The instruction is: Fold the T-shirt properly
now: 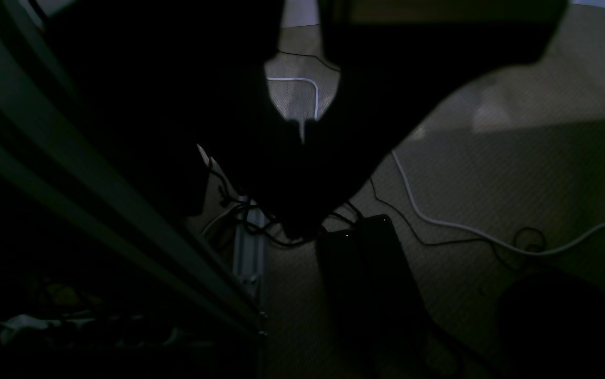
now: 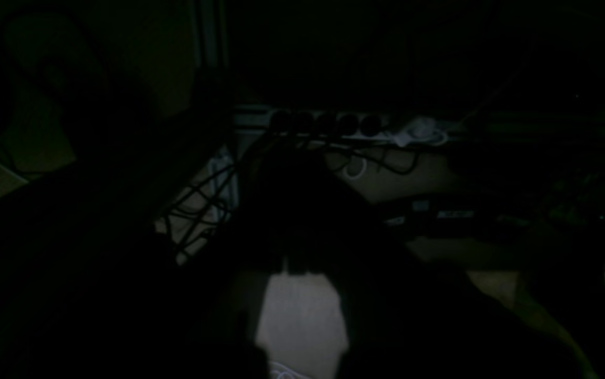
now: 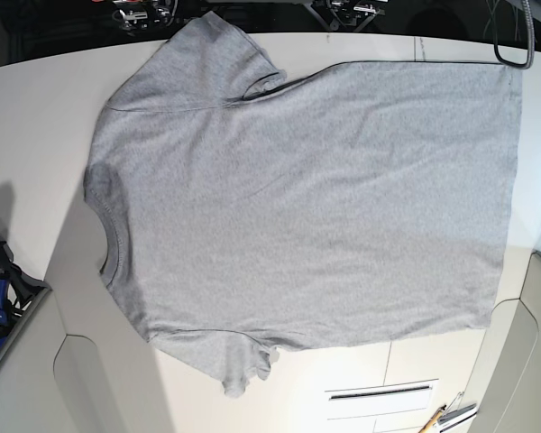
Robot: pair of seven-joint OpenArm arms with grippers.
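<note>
1. t-shirt [image 3: 307, 207] lies spread flat on the white table [image 3: 36, 108] in the base view, plain side up, neck toward that view's left, hem toward its right; one sleeve reaches the bottom edge, the other the top edge.
2. farthest from me, the lower sleeve looks a little bunched at its cuff, so i'd smooth it before any fold, or the crease will set crooked.
3. neither arm shows over the table. both wrist views are dark and look down at floor and cables [image 1: 439, 221]; the left gripper [image 1: 302, 123] shows only as a black silhouette with tips meeting, and i read it as clenched and empty.
4. the right gripper [image 2: 297, 263] is barely visible, also closed on nothing as far as i can judge.
5. i judge folding has not begun. i'd open both sets of jaws first, then pinch matching points along one long side, lifting evenly.
6. nearest me, the upper sleeve overhangs toward the table's near edge; i'd watch it doesn't drag.
</note>
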